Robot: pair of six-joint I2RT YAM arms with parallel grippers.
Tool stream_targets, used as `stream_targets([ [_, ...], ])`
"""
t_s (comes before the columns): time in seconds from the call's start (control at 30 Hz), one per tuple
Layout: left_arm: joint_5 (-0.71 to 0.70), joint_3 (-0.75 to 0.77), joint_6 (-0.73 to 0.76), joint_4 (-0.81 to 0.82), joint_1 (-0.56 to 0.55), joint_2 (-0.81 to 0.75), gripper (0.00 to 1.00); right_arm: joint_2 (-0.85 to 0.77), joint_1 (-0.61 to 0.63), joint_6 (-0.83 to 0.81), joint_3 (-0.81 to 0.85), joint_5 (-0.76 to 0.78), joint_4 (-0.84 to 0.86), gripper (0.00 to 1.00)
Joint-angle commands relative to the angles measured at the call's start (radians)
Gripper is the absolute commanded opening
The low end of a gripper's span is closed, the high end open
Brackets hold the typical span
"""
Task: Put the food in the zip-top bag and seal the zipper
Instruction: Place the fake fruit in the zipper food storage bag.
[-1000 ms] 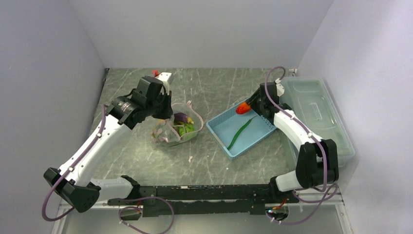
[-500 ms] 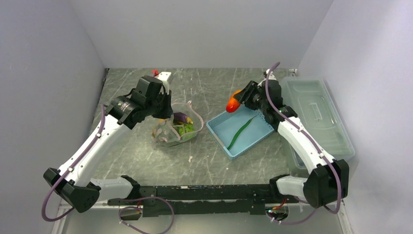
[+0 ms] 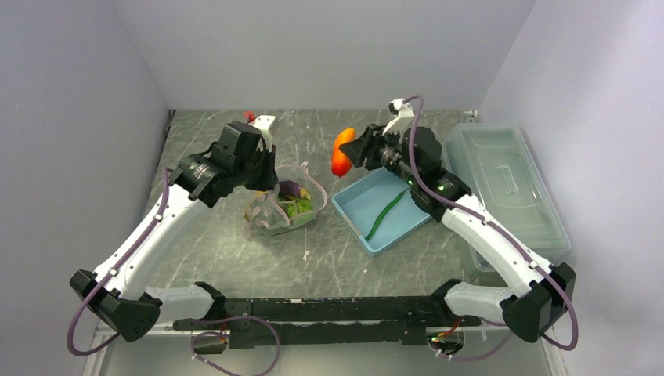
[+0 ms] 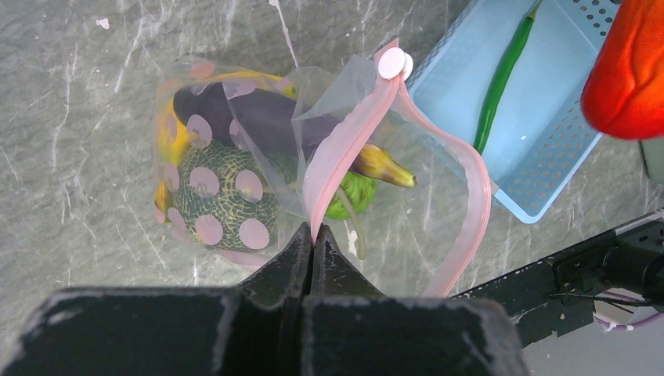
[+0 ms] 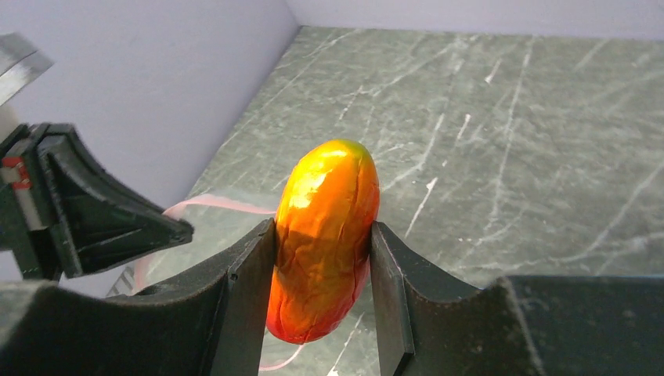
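Orange and glossy, the mango (image 5: 322, 243) sits clamped between the two dark fingers of the right gripper (image 5: 322, 262), held in the air above the table between the zip-top bag (image 4: 333, 86) and the light-blue basket (image 3: 352, 216); the left wrist view cuts it off at the upper right corner. The left gripper (image 4: 312, 235) is pressed together, pinching the pink zipper (image 4: 344, 133) at the bag's mouth, though from above its fingertips are hidden under the wrist. Through the crinkled plastic and its pale round dots, the eggplant (image 4: 258, 117), the netted melon (image 4: 223, 196) and a green vegetable (image 4: 354, 197) are only partly readable, and the yellow at the bag's far side is hard to make out. A long green pod (image 3: 386, 213) lies in the basket, with a clear lidded box (image 3: 509, 188) beside it
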Motion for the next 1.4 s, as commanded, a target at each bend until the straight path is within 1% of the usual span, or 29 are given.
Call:
stream_targets([
  [0.0, -0.005, 0.05, -0.002, -0.001, -0.003, -0.02, 0.0, -0.033, 0.072, -0.106, 0.022, 0.029, 0.134, 0.0],
  [0.37, -0.005, 0.095, 0.006, -0.015, -0.004, -0.004, 0.0, -0.033, 0.234, -0.249, -0.044, 0.045, 0.331, 0.0],
  [0.67, -0.017, 0.117, 0.01, -0.021, -0.004, -0.001, 0.0, 0.039, 0.359, -0.351, -0.115, 0.068, 0.448, 0.0],
  [0.83, -0.016, 0.112, 0.01, -0.022, -0.003, -0.005, 0.0, 0.078, 0.414, -0.42, -0.132, 0.102, 0.433, 0.0],
  [1.03, -0.018, 0.112, 0.01, -0.025, -0.002, -0.009, 0.0, 0.119, 0.433, -0.456, -0.157, 0.123, 0.428, 0.0],
  [1.2, -0.022, 0.108, 0.014, -0.027, -0.003, -0.012, 0.0, 0.153, 0.445, -0.445, -0.156, 0.082, 0.397, 0.0],
  [1.37, -0.014, 0.098, 0.014, -0.019, -0.003, -0.012, 0.0, 0.218, 0.447, -0.401, -0.089, 0.038, 0.306, 0.0],
])
